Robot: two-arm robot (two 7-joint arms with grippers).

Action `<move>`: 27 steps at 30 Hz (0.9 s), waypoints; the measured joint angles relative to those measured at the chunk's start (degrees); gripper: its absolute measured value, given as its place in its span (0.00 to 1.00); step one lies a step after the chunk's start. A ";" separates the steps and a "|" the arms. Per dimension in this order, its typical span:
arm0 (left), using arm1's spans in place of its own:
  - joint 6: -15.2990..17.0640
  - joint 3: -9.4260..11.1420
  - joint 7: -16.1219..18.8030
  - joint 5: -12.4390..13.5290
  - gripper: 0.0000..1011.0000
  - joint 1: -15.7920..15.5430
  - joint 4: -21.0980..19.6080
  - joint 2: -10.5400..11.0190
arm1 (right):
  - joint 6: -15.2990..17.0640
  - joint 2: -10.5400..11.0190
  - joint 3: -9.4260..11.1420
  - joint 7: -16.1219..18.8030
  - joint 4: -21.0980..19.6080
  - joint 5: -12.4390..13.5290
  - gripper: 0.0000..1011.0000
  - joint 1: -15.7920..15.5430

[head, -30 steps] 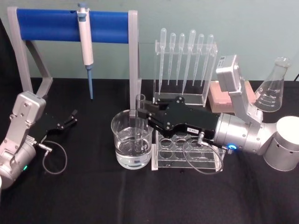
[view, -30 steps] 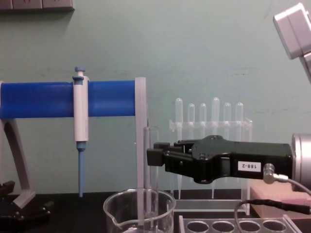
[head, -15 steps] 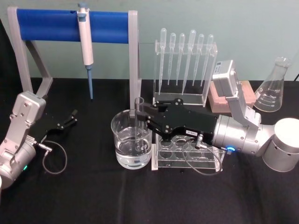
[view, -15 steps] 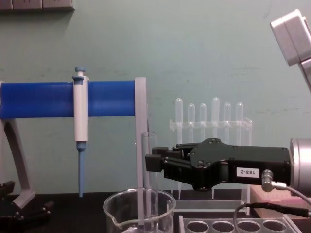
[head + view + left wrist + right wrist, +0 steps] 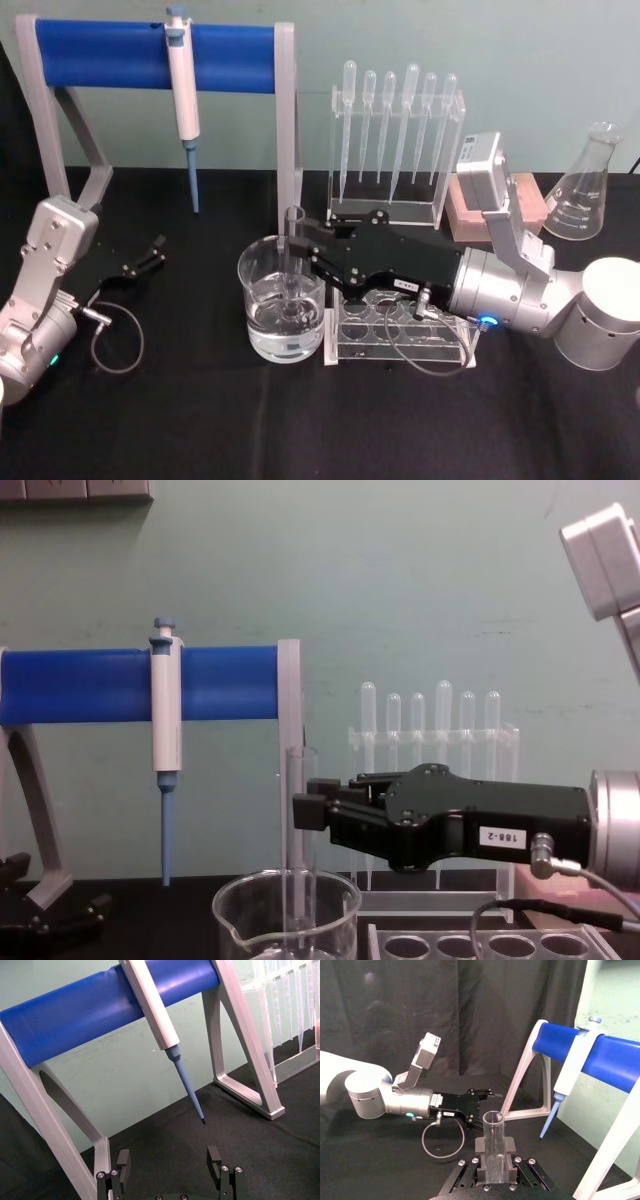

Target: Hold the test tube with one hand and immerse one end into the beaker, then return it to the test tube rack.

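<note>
The test tube (image 5: 292, 240) stands upright over the beaker (image 5: 258, 325), its lower end down in the water. My right gripper (image 5: 300, 246) is shut on the test tube just below its open rim, reaching in from the right. From the chest, the test tube (image 5: 298, 825) rises out of the beaker (image 5: 238, 908) with the right gripper (image 5: 306, 811) clamped on it. The right wrist view has the test tube (image 5: 493, 1147) upright between the fingers. My left gripper (image 5: 150, 255) rests open at the far left, and the left gripper (image 5: 169, 1166) holds nothing.
A clear tube rack (image 5: 400, 325) sits right beside the beaker, under my right arm. Behind it stand a pipette rack (image 5: 390, 140), a pink block (image 5: 468, 215) and a conical flask (image 5: 580, 195). A blue-bar stand (image 5: 100, 55) with a hanging micropipette (image 5: 182, 80) spans the back left.
My right gripper has shifted slightly left with the test tube, which stays inside the beaker. The left arm has not moved.
</note>
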 joint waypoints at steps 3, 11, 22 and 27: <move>0.00 0.00 0.00 0.00 0.99 0.00 0.00 0.00 | -0.20 -0.31 0.00 0.11 0.55 -0.24 0.22 0.07; 0.00 0.00 0.00 0.00 0.99 0.00 0.00 0.00 | -0.35 -2.13 0.12 -0.59 3.10 -0.96 0.22 1.00; 0.00 0.00 0.00 0.00 0.99 0.00 0.00 0.00 | -0.43 -3.54 0.42 -0.89 5.34 -1.33 0.22 1.82; 0.00 0.00 0.00 0.00 0.99 0.00 0.00 0.00 | -0.19 -3.54 0.31 -0.34 5.49 -1.46 0.22 1.77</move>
